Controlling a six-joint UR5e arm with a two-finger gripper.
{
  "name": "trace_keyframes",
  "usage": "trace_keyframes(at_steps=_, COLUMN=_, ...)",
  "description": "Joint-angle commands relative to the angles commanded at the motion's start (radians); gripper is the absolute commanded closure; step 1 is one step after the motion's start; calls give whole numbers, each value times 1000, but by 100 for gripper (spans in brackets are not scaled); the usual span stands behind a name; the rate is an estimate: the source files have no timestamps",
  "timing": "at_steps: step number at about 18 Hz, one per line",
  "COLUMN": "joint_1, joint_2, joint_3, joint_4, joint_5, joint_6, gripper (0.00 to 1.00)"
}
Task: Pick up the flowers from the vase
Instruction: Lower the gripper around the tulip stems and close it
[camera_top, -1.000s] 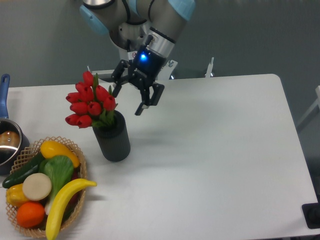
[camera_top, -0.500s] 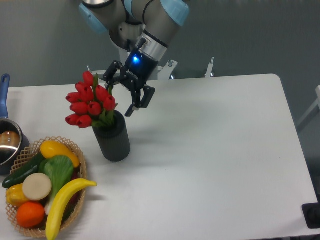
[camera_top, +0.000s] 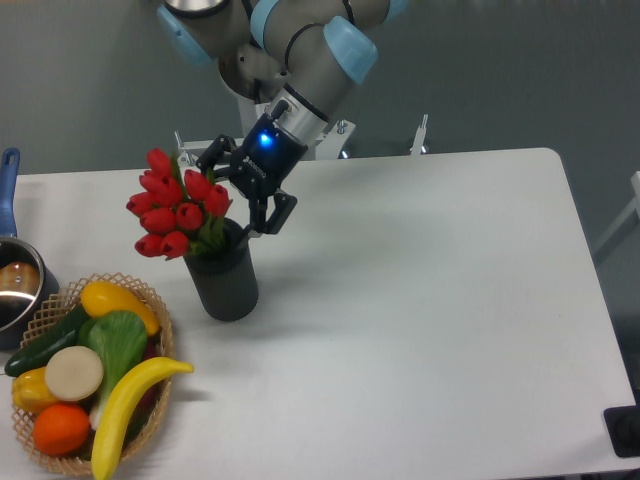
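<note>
Gripper (camera_top: 243, 190) spread wide, tilted, right beside the flowers (camera_top: 175, 205), likely to straddle the stems. The bunch sits in the vase (camera_top: 224, 278), leaning away from gripper; nothing pinched.

One fixed camera looks down from high at the table (camera_top: 420, 300).

table (camera_top: 430, 300): white, matte, rounded corners, fills most of the view | wall (camera_top: 520, 70): plain grey-green, behind the table | light: soft and even, faint shadows on the tabletop | floor: dark strip at right edge
</note>
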Motion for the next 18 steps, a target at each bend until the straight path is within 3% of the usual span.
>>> trace_keyframes(at_steps=1, joint_1=0, joint_2=0, joint_3=0, joint_4=0, joint_5=0, joint_6=0, gripper=7)
trace_keyframes(at_steps=5, joint_1=0, joint_2=5, joint_3=6, joint_4=-2, joint_5=9, joint_6=12, gripper=66)
trace_keyframes(at_steps=8, joint_1=0, joint_2=14, joint_3=14, joint_4=0, joint_5=14, joint_6=9, gripper=98)
trace_keyframes(at_steps=14, joint_1=1, joint_2=43, joint_3=3, joint_4=-3, joint_5=15, joint_6=-2, gripper=100)
trace_keyframes(at_steps=18, joint_1=5, joint_2=74, joint_3=15, joint_4=-3, joint_5=9, joint_6=-80, gripper=100)
